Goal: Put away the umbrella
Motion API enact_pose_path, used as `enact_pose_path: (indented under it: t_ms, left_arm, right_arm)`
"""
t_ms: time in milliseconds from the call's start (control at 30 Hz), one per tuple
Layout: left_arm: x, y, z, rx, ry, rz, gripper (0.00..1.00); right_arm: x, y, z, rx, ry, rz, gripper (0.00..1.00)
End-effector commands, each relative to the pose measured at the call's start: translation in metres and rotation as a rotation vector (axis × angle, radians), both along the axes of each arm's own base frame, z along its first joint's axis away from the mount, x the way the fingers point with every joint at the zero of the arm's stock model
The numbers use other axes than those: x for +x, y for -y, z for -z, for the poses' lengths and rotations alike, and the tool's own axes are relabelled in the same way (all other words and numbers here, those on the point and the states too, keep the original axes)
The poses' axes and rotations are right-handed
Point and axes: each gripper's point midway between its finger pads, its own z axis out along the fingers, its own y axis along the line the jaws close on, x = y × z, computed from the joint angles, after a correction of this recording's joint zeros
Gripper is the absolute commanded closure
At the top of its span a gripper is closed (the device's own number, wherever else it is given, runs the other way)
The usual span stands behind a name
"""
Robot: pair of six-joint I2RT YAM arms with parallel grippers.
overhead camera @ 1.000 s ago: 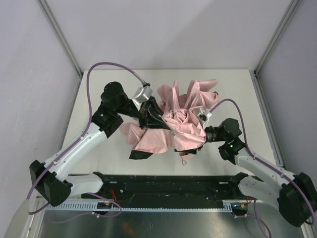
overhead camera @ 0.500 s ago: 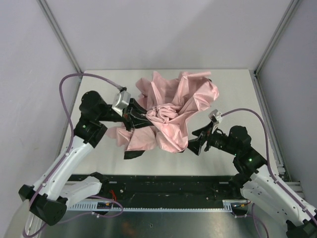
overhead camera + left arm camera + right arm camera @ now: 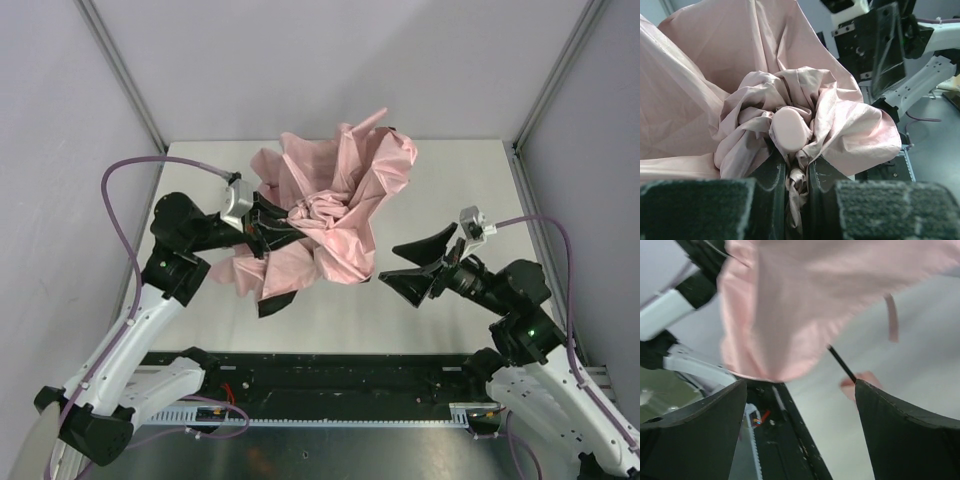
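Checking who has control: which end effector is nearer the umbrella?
Left: the left end effector grips the umbrella; the right end effector is open, apart, to its right.

The umbrella (image 3: 335, 200) hangs over the tabletop (image 3: 470, 180) middle, nearer its far edge, with the left pincer (image 3: 268, 232) touching its left side and the right pincer (image 3: 412, 265) apart on its right.
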Motion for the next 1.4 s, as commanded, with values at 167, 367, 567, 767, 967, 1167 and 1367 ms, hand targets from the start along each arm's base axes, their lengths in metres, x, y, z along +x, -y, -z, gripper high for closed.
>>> enact_pose_path:
  t_ms: [167, 367, 567, 767, 967, 1167, 1367]
  left_arm:
    - [0.01, -0.01, -0.032, -0.082, 0.103, -0.114, 1.0]
    - [0.015, -0.011, -0.034, -0.102, 0.08, -0.145, 1.0]
    - [0.044, -0.02, -0.03, -0.145, 0.011, -0.306, 1.0]
    - [0.068, -0.023, -0.026, -0.187, -0.097, -0.406, 1.0]
    - [0.069, -0.028, -0.037, -0.249, -0.156, -0.431, 1.0]
    - [0.053, -0.021, -0.037, -0.26, -0.135, -0.342, 1.0]
    - [0.046, -0.022, -0.026, -0.24, -0.062, -0.313, 1.0]
  right_arm:
    - [-0.011, -0.037, -0.075, 0.15, 0.033, -0.107, 0.19]
    - [0.001, -0.058, -0.074, 0.164, 0.001, -0.026, 0.39]
    - [-0.016, -0.082, -0.093, 0.115, 0.098, -0.051, 0.98]
    - [-0.04, -0.127, -0.104, 0.064, 0.123, -0.144, 1.0]
    - [-0.023, -0.189, -0.02, -0.257, 0.014, -0.127, 1.0]
    - [-0.034, -0.2, 0.016, -0.398, 0.017, -0.213, 0.77]
    - [-0.086, -0.165, -0.009, -0.381, 0.094, -0.467, 0.39]
